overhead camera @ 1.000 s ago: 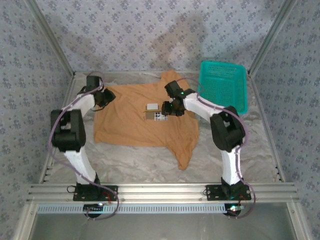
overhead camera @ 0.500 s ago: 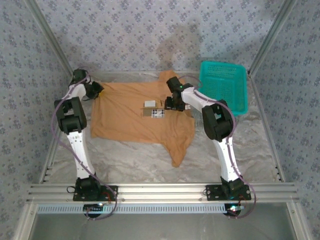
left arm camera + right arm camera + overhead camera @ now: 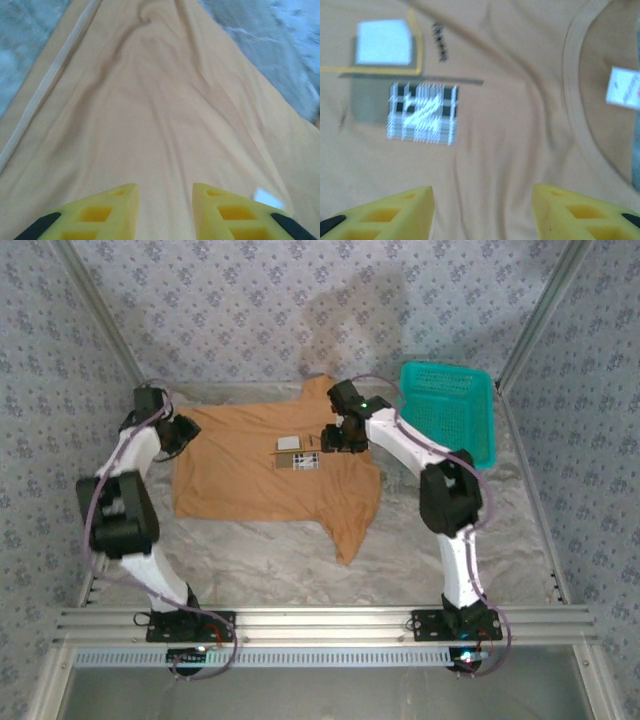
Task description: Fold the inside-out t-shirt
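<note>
I have my left arm (image 3: 135,452) stretched to the frame's upper left and my right arm (image 3: 405,447) bent toward upper centre, both jaws parted.

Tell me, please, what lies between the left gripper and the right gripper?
In the top view, t-shirt fabric spans that stretch, with a small square graphic just short of the right gripper.

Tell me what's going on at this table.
Two robot arms are working on a tan t-shirt spread out on the table. The left tool is over the shirt's far left corner, the right tool over the chest beside the printed patch and collar. Both stand open, gripping nothing. No fold is made yet. A teal basket sits at the far right.
</note>
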